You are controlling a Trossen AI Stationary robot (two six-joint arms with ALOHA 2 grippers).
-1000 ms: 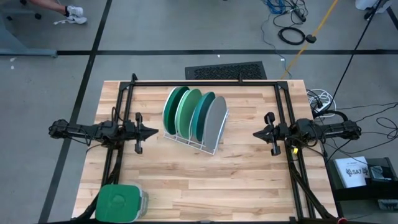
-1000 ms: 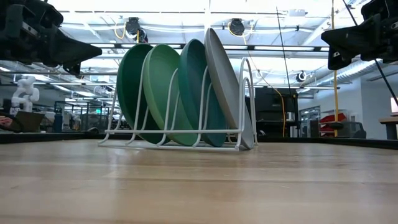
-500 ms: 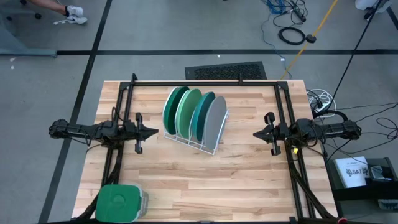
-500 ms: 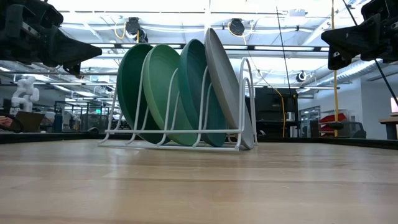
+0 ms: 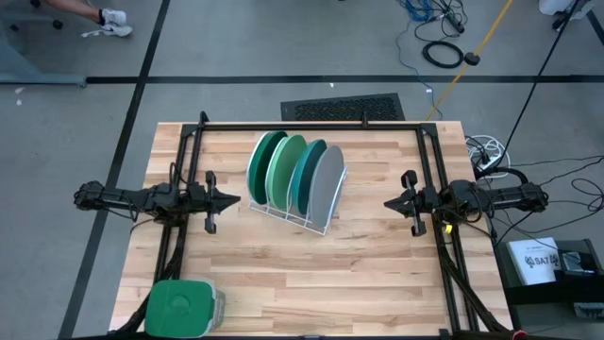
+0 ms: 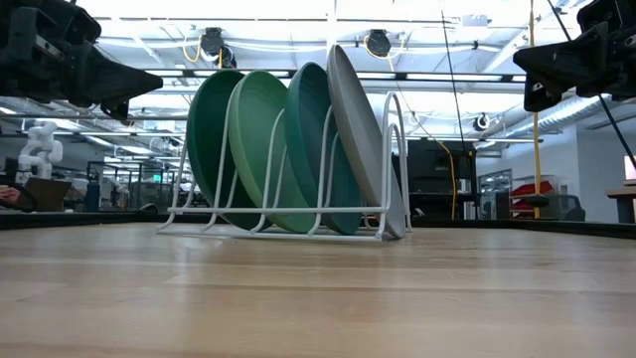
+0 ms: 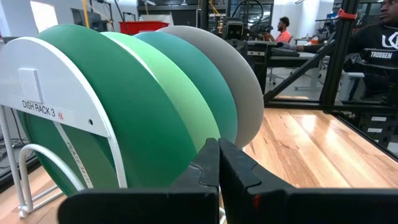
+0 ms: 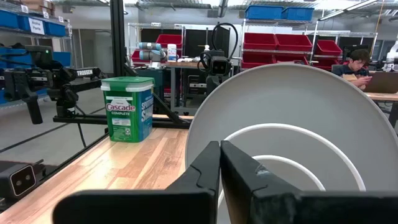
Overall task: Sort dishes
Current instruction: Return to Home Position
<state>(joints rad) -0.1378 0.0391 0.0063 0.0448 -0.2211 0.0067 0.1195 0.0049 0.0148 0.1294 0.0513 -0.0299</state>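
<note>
One camera hangs high and looks straight down on the whole table (image 5: 283, 274). One sits low at table height and looks level across it. Each wrist camera looks from close up, from its own side. All four see the rack (image 5: 302, 219) of plates (image 5: 293, 175).

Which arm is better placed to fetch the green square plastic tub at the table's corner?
Left, probably: the green square plastic tub sits on its side, nearer the left pincer; the right pincer waits across the wooden table.
</note>
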